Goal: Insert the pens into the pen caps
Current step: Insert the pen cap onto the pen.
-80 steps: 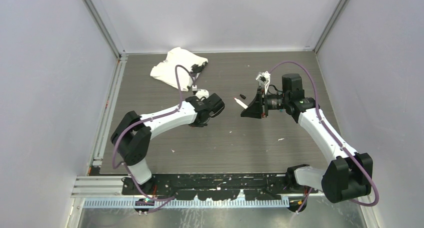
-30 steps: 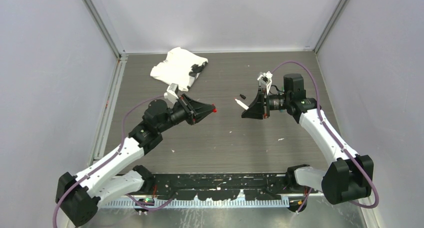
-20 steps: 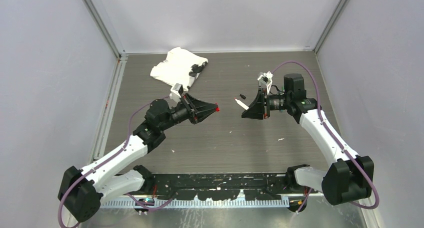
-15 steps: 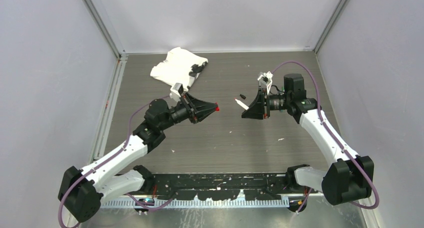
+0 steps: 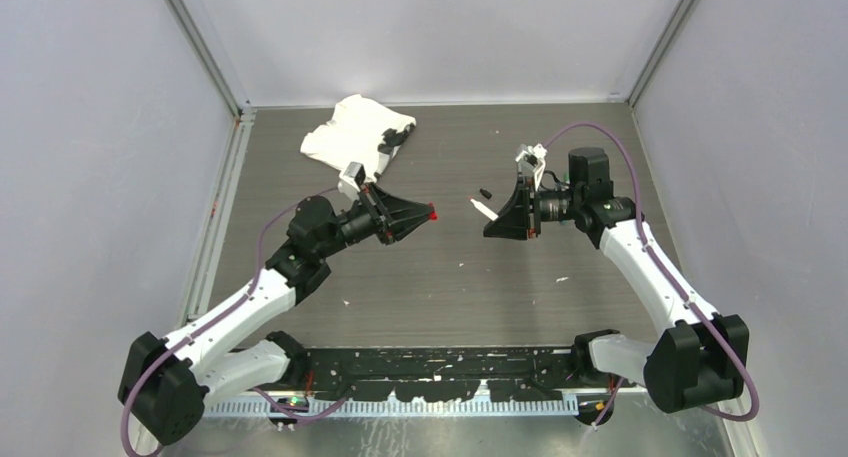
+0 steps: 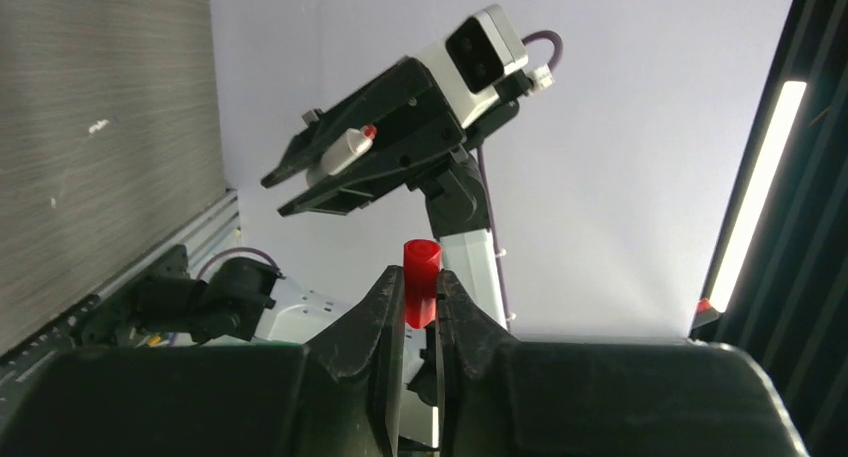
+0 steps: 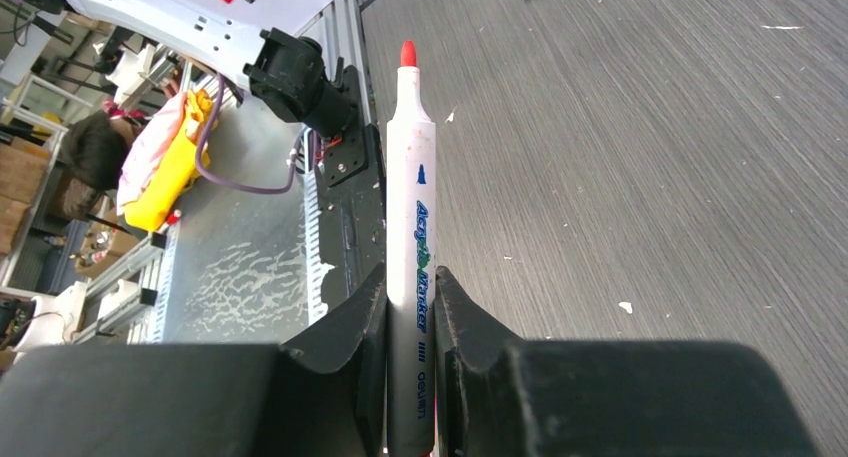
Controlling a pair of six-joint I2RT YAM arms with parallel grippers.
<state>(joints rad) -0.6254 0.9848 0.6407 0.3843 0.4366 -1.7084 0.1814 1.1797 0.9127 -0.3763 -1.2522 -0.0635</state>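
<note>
Presently a red cap (image 6: 421, 262) is pinched between the jaws of the left gripper (image 6: 421, 282), with its free end pointed right toward a white pen (image 7: 408, 177) with a red tip, which is clamped in the right gripper (image 7: 410, 275). Both are held above the middle of the table (image 5: 450, 287), near each other but apart. Tip and cap should be brought onto one axis before any push is made. A slanted approach is judged likely to skew the cap in the jaws, so a slow, straight push is advised.
</note>
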